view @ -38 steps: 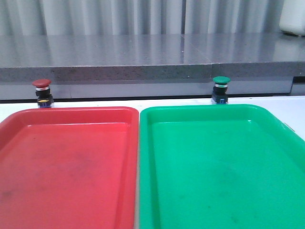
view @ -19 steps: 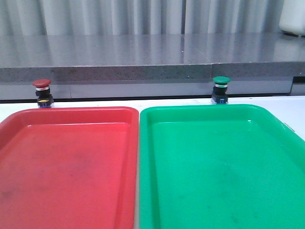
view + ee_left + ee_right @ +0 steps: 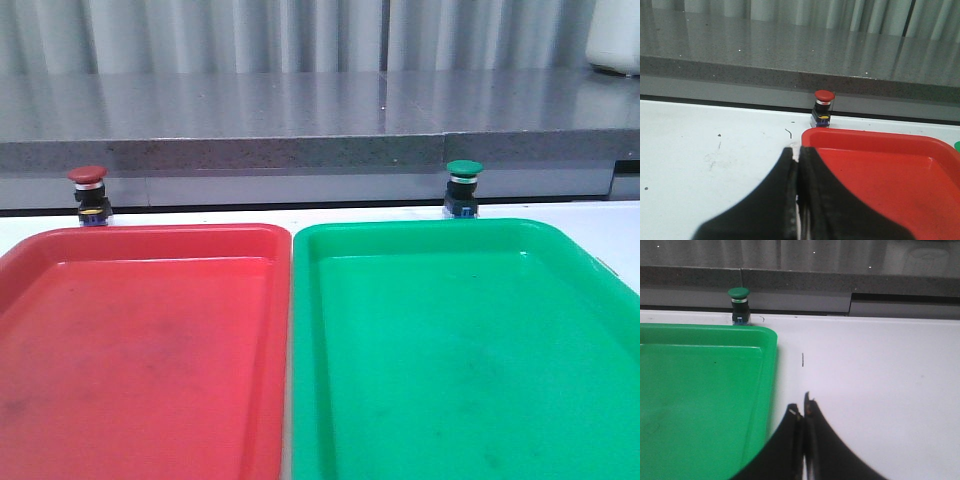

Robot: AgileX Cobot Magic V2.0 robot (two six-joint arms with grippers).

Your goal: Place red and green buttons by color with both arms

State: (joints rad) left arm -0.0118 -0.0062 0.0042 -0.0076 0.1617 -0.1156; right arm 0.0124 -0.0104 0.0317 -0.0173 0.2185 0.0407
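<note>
Starting nearest the robot, both pincers sit low over the white worktop [image 3: 715,150] with nothing between their fingers. The left pincer [image 3: 798,165] has its jaws pressed together, tips just short of the near-left corner of the red tray [image 3: 140,350]. The right pincer [image 3: 804,412] is likewise closed and empty, hovering just beside the right edge of the green tray [image 3: 460,350]. Neither arm shows in the front view, so both are presumably pulled back at the near side, waiting to start.

The two trays lie side by side in the middle ground, red on the left and green on the right, their long edges almost touching. Both look bare apart from faint smudges, so no sorting has been done yet.

Farther off, the red button [image 3: 88,194] stands upright on the worktop just beyond the far-left corner of the red tray, and the green button [image 3: 464,186] stands upright just beyond the far rim of the green tray, right of its middle. Each button sits on its matching tray's side, likely so each arm can reach straight ahead without crossing the other. Behind them rises a grey stone ledge [image 3: 320,120] and a pale curtain.

Each pincer would have to open before reaching over to its button.
</note>
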